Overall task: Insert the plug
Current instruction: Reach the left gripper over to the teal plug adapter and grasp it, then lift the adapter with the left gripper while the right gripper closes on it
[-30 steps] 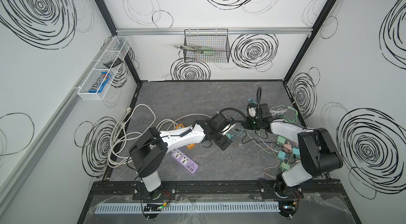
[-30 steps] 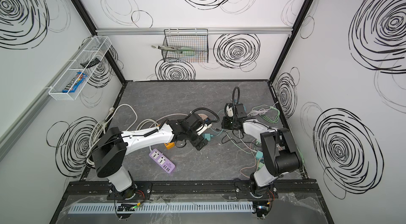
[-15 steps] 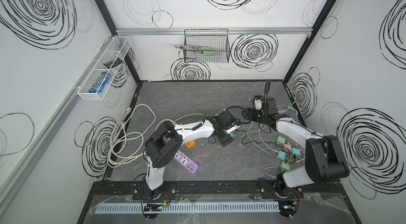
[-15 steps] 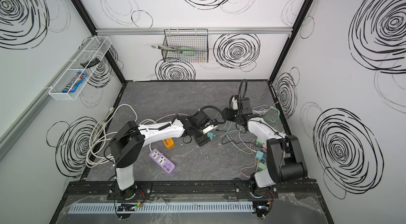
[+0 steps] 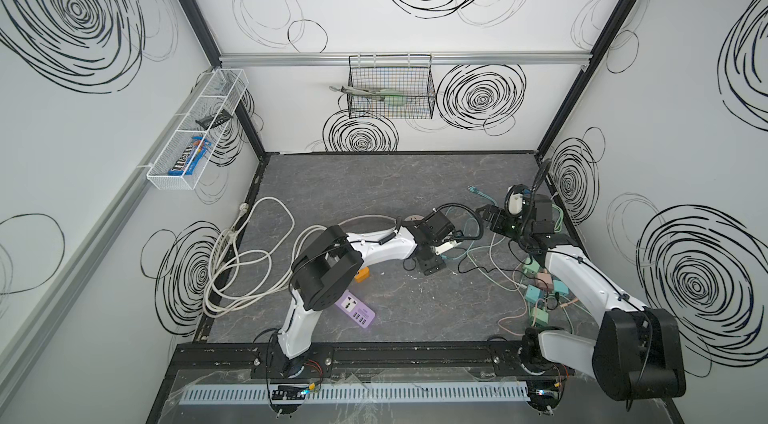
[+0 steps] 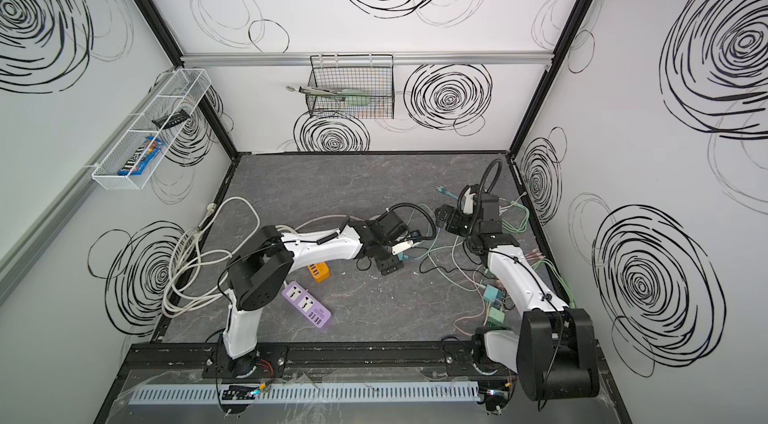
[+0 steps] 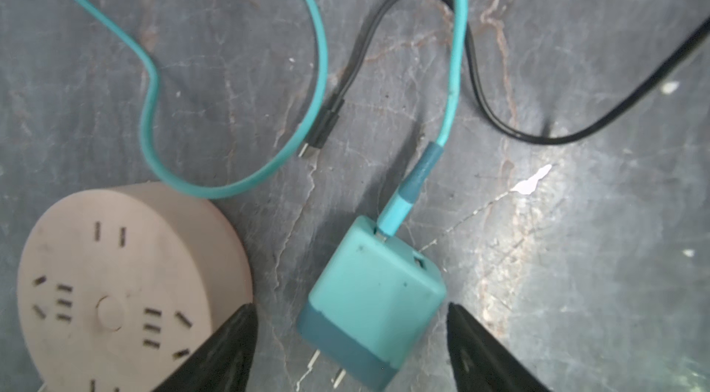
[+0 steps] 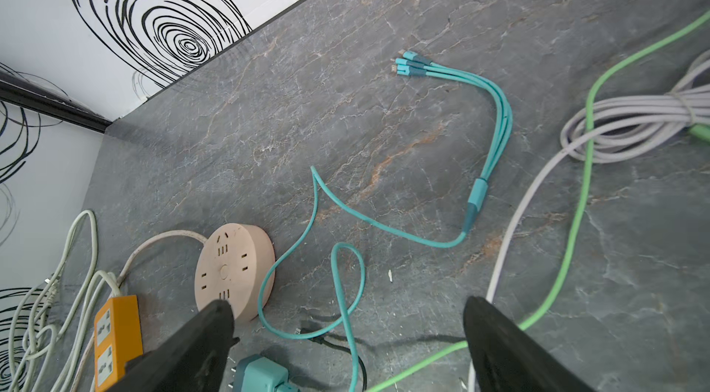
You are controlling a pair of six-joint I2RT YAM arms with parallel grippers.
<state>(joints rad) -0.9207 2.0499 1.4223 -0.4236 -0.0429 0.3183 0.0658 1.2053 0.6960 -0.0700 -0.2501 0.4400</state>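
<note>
The left gripper point(image 7: 349, 305) was positioned right over the teal plug point(image 7: 372, 305), jaws held apart, one black fingertip point(image 7: 234, 344) seen on each side of the cube. A clear gap was seen on the socket side. On the far side the finger stood very close, and contact could not be told. The plug was found lying on its side on the grey table point(image 7: 576, 217), its two prongs pointed out flat along the surface. A teal cable point(image 7: 453, 63) was seen plugged into its opposite end. The round pink socket point(image 7: 115, 294) was set just beside the plug, face up and apart from it, with no prongs in its slots. A loose black cable end point(image 7: 322, 129) was noted nearby.

The right gripper point(image 8: 345, 303) was held wide open above the table with nothing between its jaws. The plug point(image 8: 265, 372), the socket point(image 8: 230, 271) and an orange power strip point(image 8: 115, 336) were caught below it.
</note>
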